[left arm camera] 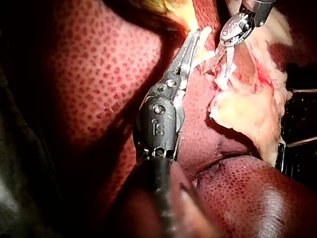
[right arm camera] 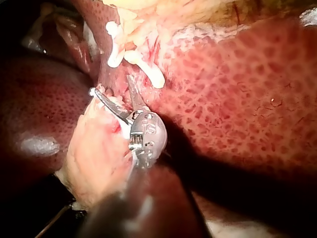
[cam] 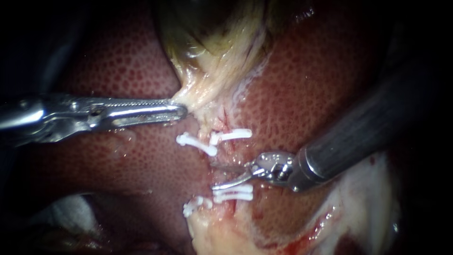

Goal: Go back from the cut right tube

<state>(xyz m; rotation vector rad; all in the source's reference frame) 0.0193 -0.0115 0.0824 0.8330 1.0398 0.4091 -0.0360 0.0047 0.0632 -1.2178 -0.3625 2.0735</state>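
Nearest me lies a pale, blood-smeared mound of fatty tissue (cam: 222, 231), resting against the dark red, finely speckled liver (cam: 118, 66). Just past it, two white plastic clips (cam: 233, 192) sit side by side across the near stump of the right tube (cam: 225, 150). That tube reads as a short, pinkish, blood-streaked strand parted in the middle. One end lies under the paired clips and the other under a single white clip (cam: 231, 136) farther on, with a gap between the two ends. I cannot make out the cut faces themselves.

My right instrument (cam: 222, 175), a dark shaft ending in two thin metal blades, has its jaws spread apart in that gap, holding nothing. The nearer blade lies just beside the paired clips.

On the neighbouring strand to the left sit two more white clips, one far (cam: 196, 144) and one near (cam: 193, 205).

Farther back, my left instrument (cam: 181, 111), bright steel with long ridged jaws, is clamped on the pale, stringy lower end of the glistening yellow-green gallbladder (cam: 212, 42), which rises beyond it.
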